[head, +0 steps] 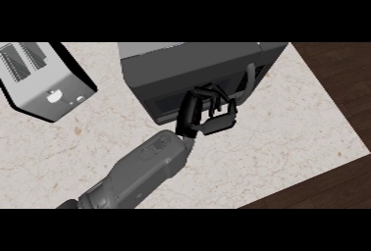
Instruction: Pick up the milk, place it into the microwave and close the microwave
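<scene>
— Nearest is one forearm [141, 169], coming in left of centre, so I take it for the left. What is the left hand [206, 115] doing?
— Its fingers are curled in, right against the microwave [188, 63] front, and I see nothing held in them
— And the milk?
— It shows nowhere on the counter [275, 147]. I judge it is behind the door [170, 100], though the glass is too dark to tell
— So what could go wrong?
— The door looks about flush, but it may not be latched. Curled fingers could snag the handle [249, 78] on the way back and drag it open. A push off to one side might slide the whole box toward the toaster [43, 81] beyond
</scene>
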